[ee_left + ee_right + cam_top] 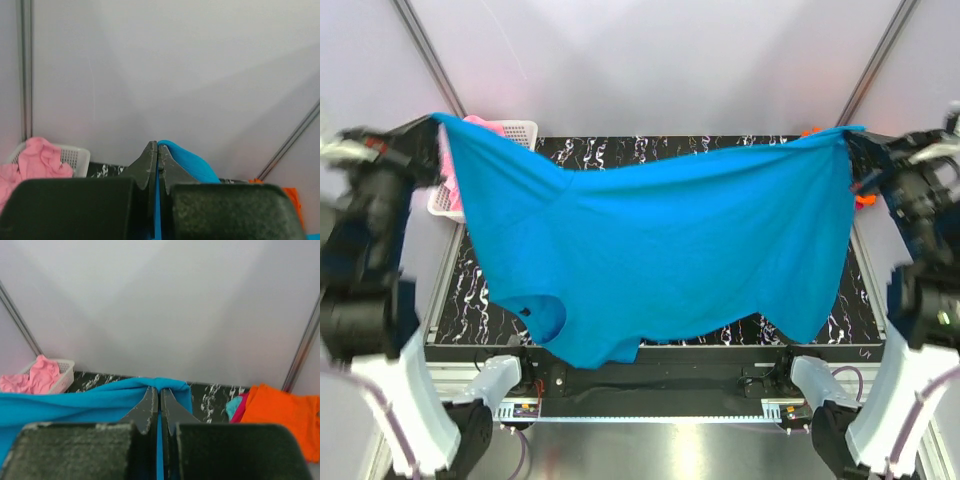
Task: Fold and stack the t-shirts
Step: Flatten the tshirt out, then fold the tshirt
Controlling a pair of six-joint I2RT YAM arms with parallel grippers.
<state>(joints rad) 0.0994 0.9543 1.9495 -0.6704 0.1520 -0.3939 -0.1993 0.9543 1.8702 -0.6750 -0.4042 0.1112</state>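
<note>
A teal-blue t-shirt hangs stretched wide in the air above the table, its neck hole low at the left. My left gripper is shut on its upper left corner, and my right gripper is shut on its upper right corner. In the left wrist view the left gripper pinches the teal-blue t-shirt between its tips. In the right wrist view the right gripper clamps the teal-blue t-shirt, which trails off to the left. An orange t-shirt lies over magenta and light cyan ones at the right.
A white mesh basket with a pink t-shirt in it stands at the table's back left corner. The black marbled table shows behind and below the hanging cloth. Grey walls and metal posts ring the workspace.
</note>
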